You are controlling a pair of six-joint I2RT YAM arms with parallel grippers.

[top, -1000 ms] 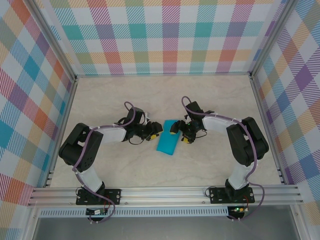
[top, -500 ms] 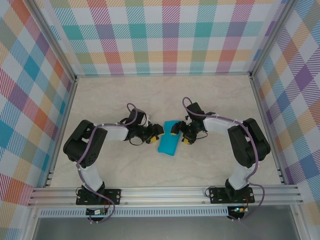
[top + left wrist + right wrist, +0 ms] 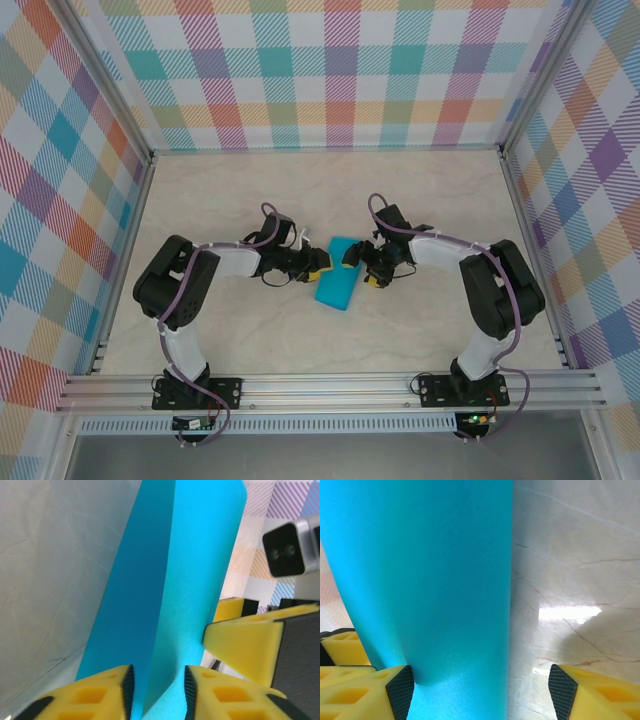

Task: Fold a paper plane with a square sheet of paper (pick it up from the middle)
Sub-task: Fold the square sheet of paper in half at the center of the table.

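Note:
The square sheet of paper (image 3: 336, 277) is teal-blue and lies mid-table as a narrow folded strip, one long side raised. My left gripper (image 3: 316, 266) is at its left edge. In the left wrist view the jaws (image 3: 157, 695) are open but narrow, straddling the paper's (image 3: 190, 570) raised crease with a gap on each side. My right gripper (image 3: 361, 266) is at the paper's right edge. It (image 3: 481, 692) is wide open; its left pad (image 3: 400, 690) touches the paper (image 3: 430, 580), the other is over bare table. The paper plane is out of view.
The marble table top (image 3: 250, 200) is walled by plaid panels (image 3: 330, 70) at the back and both sides. An aluminium rail (image 3: 330, 385) runs along the near edge by the arm bases. The right gripper's yellow finger (image 3: 245, 645) is close beside the left jaws.
My left gripper slid right to the paper's edge, and its jaws narrowed round the raised crease. The right arm and the paper have barely moved.

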